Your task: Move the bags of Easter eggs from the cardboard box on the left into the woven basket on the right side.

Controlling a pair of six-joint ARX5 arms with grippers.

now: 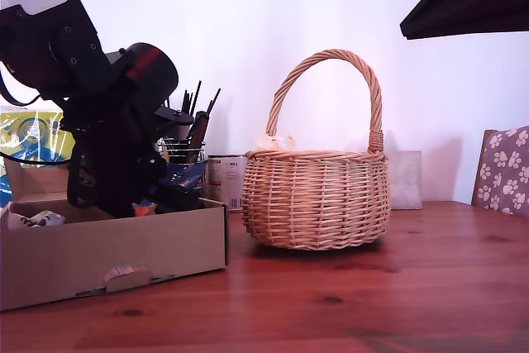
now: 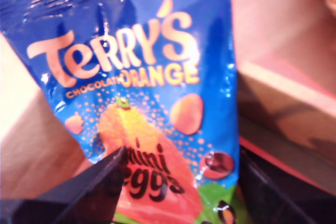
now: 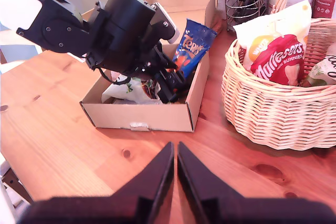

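My first gripper (image 2: 181,156) is shut on the lower end of a dark blue bag with orange lettering (image 2: 142,72), which fills the first wrist view. The bag (image 3: 193,43) stands up against the cardboard box's (image 3: 136,116) wall nearest the woven basket (image 3: 273,108); it shows just above the box rim (image 1: 183,175) in the exterior view. A white-and-black bag (image 3: 131,90) lies in the box. Red (image 3: 278,56), cream (image 3: 262,27) and green-and-white (image 3: 323,72) bags sit in the basket (image 1: 318,200). My second gripper (image 3: 175,150) hangs shut and empty high over the table.
A black wire holder of dark sticks (image 1: 188,134) and tins (image 1: 225,179) stand behind the box and basket. A yellow-green-and-blue pack (image 1: 33,134) is at the exterior view's left, a paw-print chair back (image 1: 504,167) at its right. A grey block (image 1: 405,179) is behind the basket.
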